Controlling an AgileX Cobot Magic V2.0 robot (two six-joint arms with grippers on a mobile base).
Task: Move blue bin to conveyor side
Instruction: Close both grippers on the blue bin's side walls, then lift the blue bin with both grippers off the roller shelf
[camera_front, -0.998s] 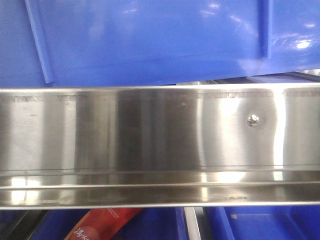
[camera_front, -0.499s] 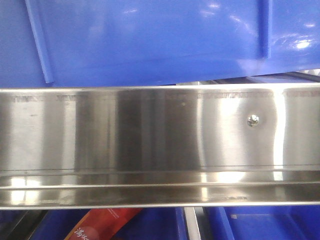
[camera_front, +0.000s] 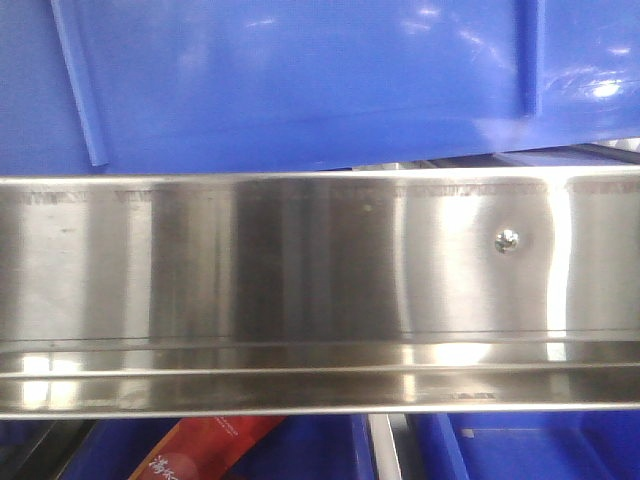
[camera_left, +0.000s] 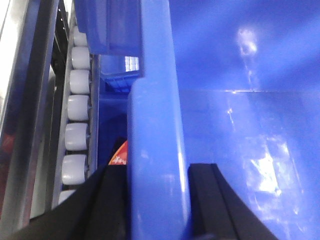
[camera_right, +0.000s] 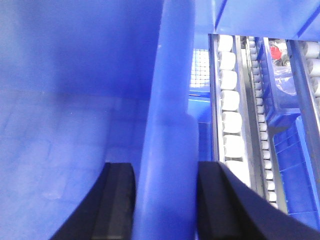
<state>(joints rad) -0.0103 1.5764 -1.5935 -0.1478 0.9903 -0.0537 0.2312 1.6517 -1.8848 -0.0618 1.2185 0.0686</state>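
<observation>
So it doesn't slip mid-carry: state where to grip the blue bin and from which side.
Grip the blue bin by its thick rolled rim, from above, one jaw inside the wall and one outside. Its smooth walls give little else to clamp. The left gripper and right gripper straddle the rim this way.

Blue bin (camera_front: 300, 80) cut off by top edge up front, only lower wall showing. Steel rail (camera_front: 300, 270) blocks everything behind. Red packet (camera_front: 205, 450) half cropped below, print unreadable. Left gripper (camera_left: 157, 200), right gripper (camera_right: 165, 200): finger bases out of frame.
</observation>
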